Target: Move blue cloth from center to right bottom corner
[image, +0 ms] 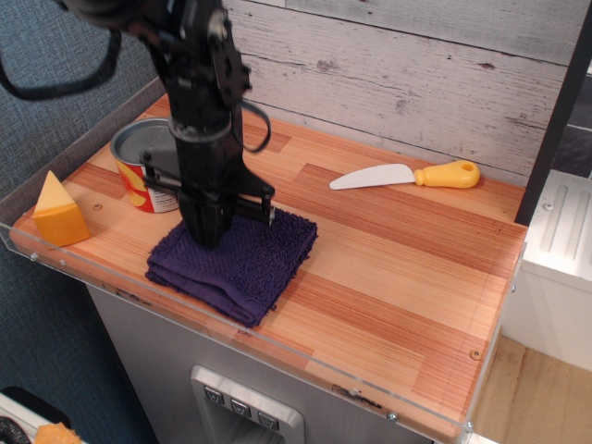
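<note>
The blue cloth (254, 268), a folded dark indigo towel, lies flat on the wood tabletop left of centre. My gripper (209, 239) points straight down with its fingertips pressed into the cloth's back left part. The fingers stand close together and appear shut on the cloth's fabric. The cloth rests on the table. The right bottom corner (455, 393) of the tabletop, edged by a clear acrylic rim, lies far to the right and front of the gripper.
A tin can (141, 159) stands just behind and left of the gripper, partly hidden by the arm. A yellow cheese wedge (57, 213) sits at the left edge. A white knife with a yellow handle (407, 176) lies at the back right.
</note>
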### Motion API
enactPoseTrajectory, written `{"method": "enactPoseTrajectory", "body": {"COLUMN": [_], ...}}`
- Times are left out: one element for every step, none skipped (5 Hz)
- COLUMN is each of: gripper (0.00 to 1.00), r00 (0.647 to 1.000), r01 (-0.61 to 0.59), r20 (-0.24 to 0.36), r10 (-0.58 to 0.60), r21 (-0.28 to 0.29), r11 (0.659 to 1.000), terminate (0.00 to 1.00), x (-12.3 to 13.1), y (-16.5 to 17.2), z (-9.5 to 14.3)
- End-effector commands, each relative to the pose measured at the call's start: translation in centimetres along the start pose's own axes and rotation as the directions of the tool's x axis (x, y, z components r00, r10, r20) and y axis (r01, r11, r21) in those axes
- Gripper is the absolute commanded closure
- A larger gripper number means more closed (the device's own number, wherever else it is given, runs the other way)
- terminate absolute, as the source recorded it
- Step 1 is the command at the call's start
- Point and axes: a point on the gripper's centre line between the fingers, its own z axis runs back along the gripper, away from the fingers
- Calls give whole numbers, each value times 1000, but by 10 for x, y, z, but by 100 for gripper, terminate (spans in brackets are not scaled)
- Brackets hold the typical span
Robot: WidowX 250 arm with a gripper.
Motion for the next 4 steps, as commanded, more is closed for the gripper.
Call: {"method": "enactPoseTrajectory", "body": {"gripper": [100, 100, 100, 100], "r00": [999, 1000, 999, 997], "r01": [-27, 2, 40, 76], "r20": [36, 28, 27, 18], "r10": [27, -2, -39, -75], "r21": [16, -28, -51, -57], "r11": [1000, 1000, 998, 995], "terminate": [0, 0, 0, 0], "x": [3, -1, -6, -11], "y": [-9, -34, -56, -77], "z": [-12, -12, -9, -11]}}
